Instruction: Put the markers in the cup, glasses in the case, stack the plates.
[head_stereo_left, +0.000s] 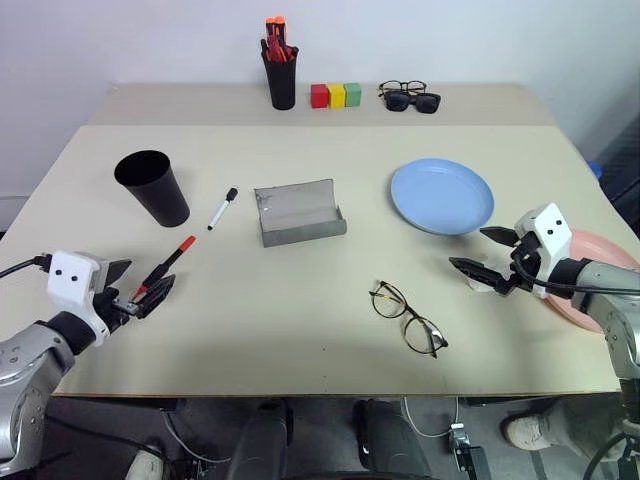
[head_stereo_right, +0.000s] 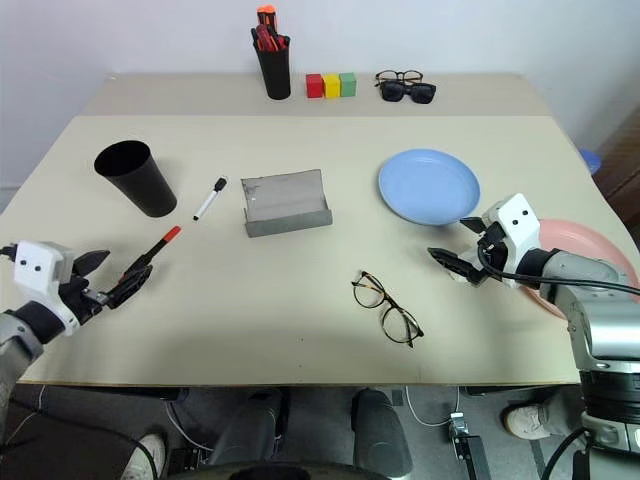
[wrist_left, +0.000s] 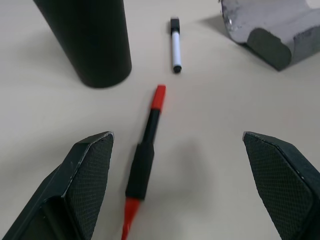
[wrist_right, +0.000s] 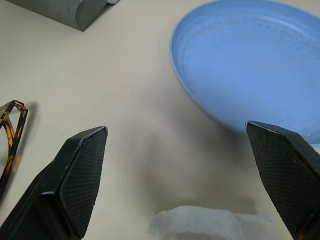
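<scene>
Both tools (head_stereo_left: 135, 290) (head_stereo_left: 482, 252) wide apart, empty; pen pot (head_stereo_left: 281, 78), coloured blocks (head_stereo_left: 336, 95) far back.

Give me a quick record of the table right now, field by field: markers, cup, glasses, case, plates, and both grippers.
markers: red-capped marker and black-capped marker, both flat on the table
cup: black cup upright
glasses: wire-framed glasses on the table, outside the case
case: grey case open
plates: blue plate and pink plate unstacked
left gripper: open over the red-capped marker
right gripper: open, holding nothing
</scene>
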